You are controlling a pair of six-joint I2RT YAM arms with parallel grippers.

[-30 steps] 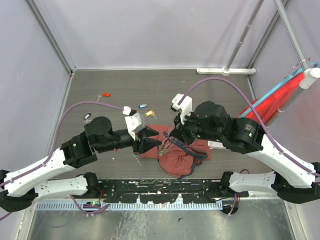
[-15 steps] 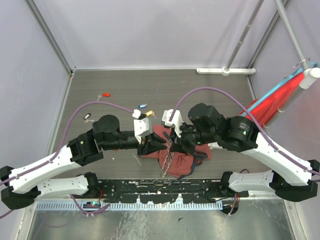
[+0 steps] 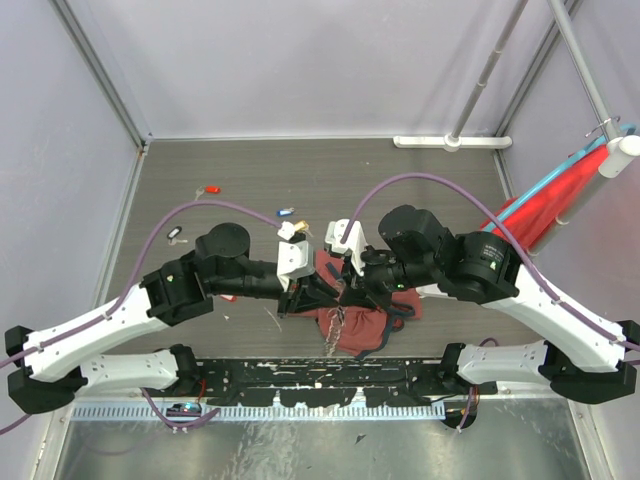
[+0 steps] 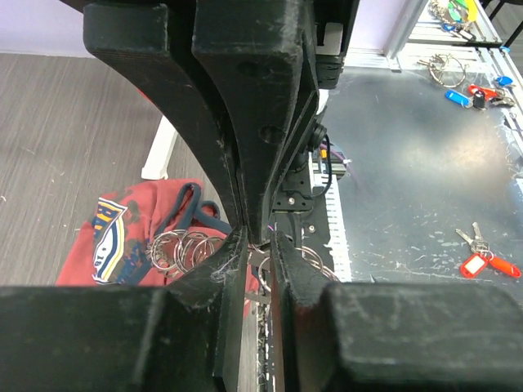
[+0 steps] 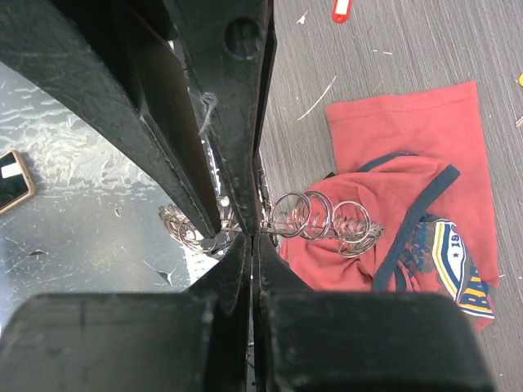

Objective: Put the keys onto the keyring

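The keyring (image 3: 335, 325), a wire loop strung with silvery rings, hangs above the dark-red cloth bag (image 3: 368, 322). My right gripper (image 5: 255, 233) is shut on its wire, with rings fanning out to the right (image 5: 327, 216). My left gripper (image 4: 258, 245) meets it head-on, jaws narrowed onto a bit of the ring's metal that bridges both pads. In the top view the two grippers touch tips, left (image 3: 318, 292) and right (image 3: 347, 284). Loose keys lie on the far floor: red (image 3: 210, 189), blue (image 3: 285, 212), yellow (image 3: 300, 228) and a dark one (image 3: 174, 234).
The bag (image 4: 139, 229) lies under both grippers. Purple cables loop over each arm. A red cloth (image 3: 560, 200) leans at the right wall. Beyond the table, a metal surface carries more tagged keys (image 4: 482, 263) and a phone (image 5: 12, 184).
My left arm slid right to the keyring and its jaws narrowed onto it. My right gripper shifted slightly toward the near side, the keyring now dangling lower beneath it.
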